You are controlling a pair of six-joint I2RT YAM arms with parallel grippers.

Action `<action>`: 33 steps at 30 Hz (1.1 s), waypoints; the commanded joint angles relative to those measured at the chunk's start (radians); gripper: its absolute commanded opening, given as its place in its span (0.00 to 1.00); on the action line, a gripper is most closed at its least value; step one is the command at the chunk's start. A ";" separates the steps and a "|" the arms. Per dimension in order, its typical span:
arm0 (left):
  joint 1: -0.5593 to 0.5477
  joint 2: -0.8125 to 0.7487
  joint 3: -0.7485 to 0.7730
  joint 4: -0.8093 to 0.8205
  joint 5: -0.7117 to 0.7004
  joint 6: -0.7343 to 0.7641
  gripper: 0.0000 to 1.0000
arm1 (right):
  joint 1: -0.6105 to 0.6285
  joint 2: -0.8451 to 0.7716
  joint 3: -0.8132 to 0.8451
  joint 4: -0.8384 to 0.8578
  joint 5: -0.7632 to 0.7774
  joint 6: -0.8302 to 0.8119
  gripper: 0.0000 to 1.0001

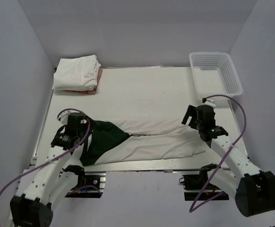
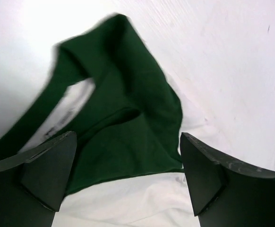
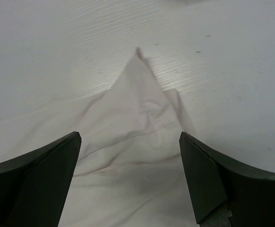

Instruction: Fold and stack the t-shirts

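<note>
Top external: pale walls enclose a white table bearing a flattened t-shirt.

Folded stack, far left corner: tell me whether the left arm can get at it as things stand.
Probably yes. The left gripper hangs open over the green sleeve, holding nothing, and only bare table lies between it and the stack; the long stretch is the one doubt.

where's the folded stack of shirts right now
In the top view the folded stack sits at the far left corner of the table, opposite the white basket at far right.
</note>
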 commanded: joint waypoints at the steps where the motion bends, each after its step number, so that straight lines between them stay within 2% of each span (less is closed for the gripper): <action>1: -0.001 0.187 -0.016 0.283 0.179 0.129 1.00 | 0.019 0.095 0.130 0.028 -0.249 -0.181 0.90; 2: -0.001 0.247 0.002 0.335 0.238 0.152 1.00 | 0.031 0.195 0.185 0.009 -0.251 -0.194 0.90; 3: -0.001 0.308 0.014 0.353 0.262 0.167 1.00 | 0.038 0.225 0.228 -0.005 -0.266 -0.203 0.90; 4: -0.010 0.420 0.043 0.362 0.294 0.181 1.00 | 0.065 0.307 0.262 -0.026 -0.266 -0.225 0.90; 7: -0.021 0.560 0.066 0.373 0.294 0.199 1.00 | 0.110 0.372 0.298 -0.022 -0.229 -0.248 0.90; 10: -0.021 0.606 0.045 0.387 0.283 0.199 1.00 | 0.134 0.455 0.353 -0.054 -0.144 -0.269 0.90; 12: -0.030 0.625 0.033 0.400 0.283 0.199 1.00 | 0.147 0.541 0.397 -0.143 -0.081 -0.266 0.90; 16: -0.030 0.645 -0.006 0.423 0.270 0.199 1.00 | 0.173 0.633 0.444 -0.252 0.086 -0.194 0.90; 21: -0.030 0.685 0.003 0.379 0.211 0.199 1.00 | 0.176 0.597 0.401 -0.348 0.188 -0.070 0.90; 27: -0.021 0.723 0.023 0.321 0.167 0.199 1.00 | 0.148 0.403 0.228 -0.411 0.271 0.112 0.90; 33: -0.010 0.723 0.023 0.310 0.167 0.199 1.00 | 0.091 0.281 0.169 -0.491 0.228 0.217 0.90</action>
